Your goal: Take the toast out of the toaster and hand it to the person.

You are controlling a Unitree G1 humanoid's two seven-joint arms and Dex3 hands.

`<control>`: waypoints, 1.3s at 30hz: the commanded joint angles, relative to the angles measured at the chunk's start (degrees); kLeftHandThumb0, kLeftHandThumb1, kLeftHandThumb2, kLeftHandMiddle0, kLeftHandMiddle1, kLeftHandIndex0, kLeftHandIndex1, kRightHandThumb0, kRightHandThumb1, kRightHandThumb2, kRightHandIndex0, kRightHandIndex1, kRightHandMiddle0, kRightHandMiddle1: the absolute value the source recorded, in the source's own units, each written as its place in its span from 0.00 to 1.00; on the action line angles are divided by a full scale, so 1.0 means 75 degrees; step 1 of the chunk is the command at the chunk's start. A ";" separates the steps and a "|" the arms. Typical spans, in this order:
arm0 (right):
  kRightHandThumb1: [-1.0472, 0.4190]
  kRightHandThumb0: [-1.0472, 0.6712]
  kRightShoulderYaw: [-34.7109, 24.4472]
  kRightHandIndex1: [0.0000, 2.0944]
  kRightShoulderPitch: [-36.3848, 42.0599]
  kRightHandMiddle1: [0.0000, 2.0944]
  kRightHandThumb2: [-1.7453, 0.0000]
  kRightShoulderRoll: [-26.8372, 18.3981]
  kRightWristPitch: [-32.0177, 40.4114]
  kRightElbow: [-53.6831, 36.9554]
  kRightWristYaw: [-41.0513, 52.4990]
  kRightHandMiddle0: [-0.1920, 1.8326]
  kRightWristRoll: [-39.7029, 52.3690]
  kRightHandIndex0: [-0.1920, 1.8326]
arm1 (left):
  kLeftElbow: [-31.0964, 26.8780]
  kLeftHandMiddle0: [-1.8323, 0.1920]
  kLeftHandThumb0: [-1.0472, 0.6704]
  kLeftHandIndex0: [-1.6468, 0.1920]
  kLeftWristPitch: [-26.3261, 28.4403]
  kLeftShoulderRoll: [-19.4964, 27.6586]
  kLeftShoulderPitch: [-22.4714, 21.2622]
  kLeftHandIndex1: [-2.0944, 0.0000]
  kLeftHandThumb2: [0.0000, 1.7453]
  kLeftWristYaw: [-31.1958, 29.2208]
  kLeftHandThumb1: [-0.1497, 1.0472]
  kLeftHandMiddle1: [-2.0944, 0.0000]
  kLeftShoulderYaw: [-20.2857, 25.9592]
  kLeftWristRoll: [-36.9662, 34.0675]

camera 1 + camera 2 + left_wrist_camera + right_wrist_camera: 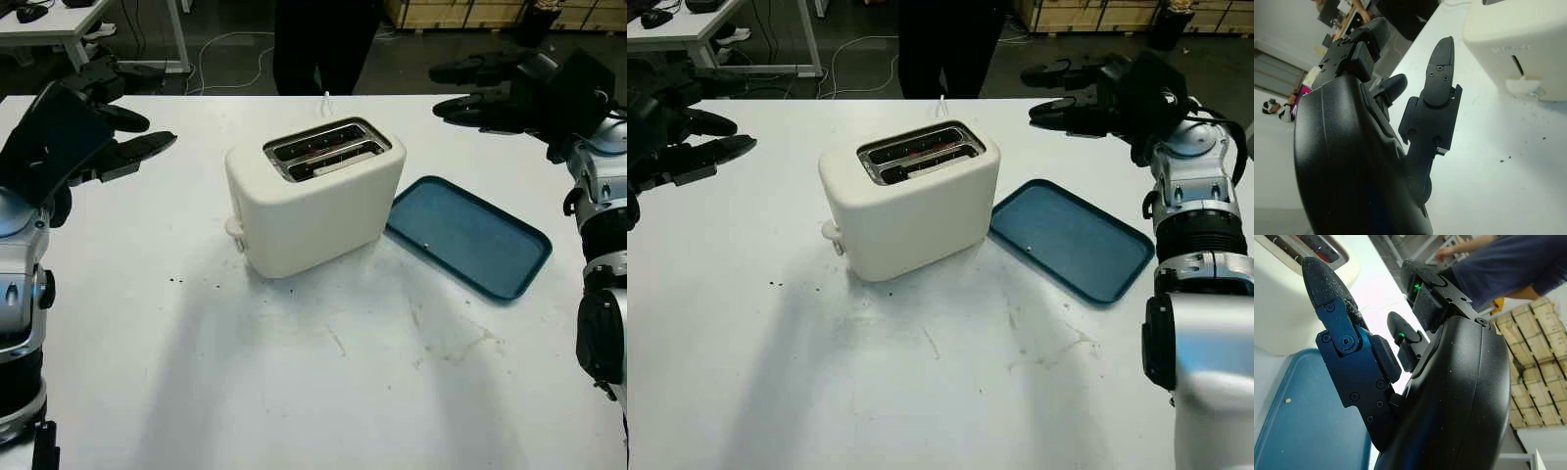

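**Ana:** Left eye view shows the toaster (pixel 313 196) in the middle of the white surface (pixel 294 392), with a blue tray (pixel 468 235) just beside it on the robot's right. The toast (pixel 328 162) sits low inside the nearer slot; I see only a pale strip of its top edge.

**Ben:** And the hands?

**Ana:** The left hand (pixel 88 132) hovers over the surface, well apart from the toaster on the robot's left. It is open and holds nothing. The right hand (pixel 1087 93) hovers beyond the tray, also open and empty. A person (pixel 323 44) in dark clothes stands at the far edge of the surface, behind the toaster.

**Ben:** How will the toast handle, do you think?

**Ana:** I judge it light and stiff, but brittle. A hard squeeze can break it, and the crust can crumble. I would take it by the top edge, one finger on each flat face, and lift it straight up so it does not catch on the slot.

**Ben:** What is hard to make out?

**Ana:** Most of the toast is hidden by the slot walls, so I cannot tell how much of it rises above the rim. The lever (pixel 1520 85) is at the toaster's end, but whether it is up or down I cannot tell. The person is cut off above the waist.
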 commanded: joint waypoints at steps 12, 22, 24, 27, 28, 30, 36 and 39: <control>0.19 0.13 0.0349 0.11 -0.0097 0.00 1.00 0.0091 -0.0071 0.0015 0.0215 0.43 -0.0145 0.41 | -0.0087 0.90 0.42 0.80 0.0033 -0.0219 0.0087 0.68 0.07 0.0102 0.89 0.39 -0.0176 -0.0040; 0.20 0.09 0.0227 0.15 0.0005 0.00 1.00 0.0091 0.0282 -0.0007 0.0200 0.42 0.0009 0.38 | -0.0025 0.90 0.43 0.81 0.0108 0.0048 -0.0190 0.65 0.06 -0.0041 0.89 0.38 -0.0274 0.0042; 0.19 0.11 0.0237 0.17 0.0041 0.00 1.00 0.0073 0.0233 -0.0037 0.0145 0.43 -0.0050 0.37 | 0.0062 0.91 0.43 0.80 0.0161 0.0102 -0.0317 0.65 0.06 -0.0093 0.88 0.38 -0.0324 0.0008; 0.19 0.11 0.0248 0.20 0.0048 0.00 1.00 0.0044 0.0232 -0.0043 0.0127 0.43 -0.0093 0.36 | 0.0132 0.90 0.42 0.80 0.0246 0.0235 -0.0461 0.64 0.06 -0.0200 0.87 0.37 -0.0470 0.0021; 0.19 0.11 0.0262 0.20 0.0048 0.00 1.00 0.0034 0.0222 -0.0052 0.0119 0.42 -0.0116 0.36 | 0.0140 0.90 0.42 0.80 0.0266 0.0276 -0.0495 0.64 0.05 -0.0231 0.87 0.37 -0.0516 0.0036; 0.18 0.11 0.0299 0.21 0.0045 0.00 1.00 0.0015 0.0160 -0.0070 0.0109 0.42 -0.0174 0.35 | 0.0155 0.90 0.43 0.80 0.0318 0.0271 -0.0562 0.63 0.05 -0.0257 0.86 0.37 -0.0560 0.0017; 0.18 0.12 0.0311 0.24 -0.0013 0.00 1.00 0.0024 0.0114 -0.0003 0.0177 0.42 -0.0165 0.33 | 0.0164 0.89 0.47 0.81 0.0332 0.0232 -0.0612 0.62 0.05 -0.0247 0.87 0.35 -0.0661 0.0015; 0.18 0.11 0.0364 0.25 -0.0024 0.00 1.00 0.0021 -0.0014 0.0050 0.0158 0.42 -0.0231 0.33 | 0.0205 0.88 0.47 0.81 0.0274 0.0198 -0.0588 0.61 0.05 -0.0239 0.87 0.35 -0.0667 -0.0005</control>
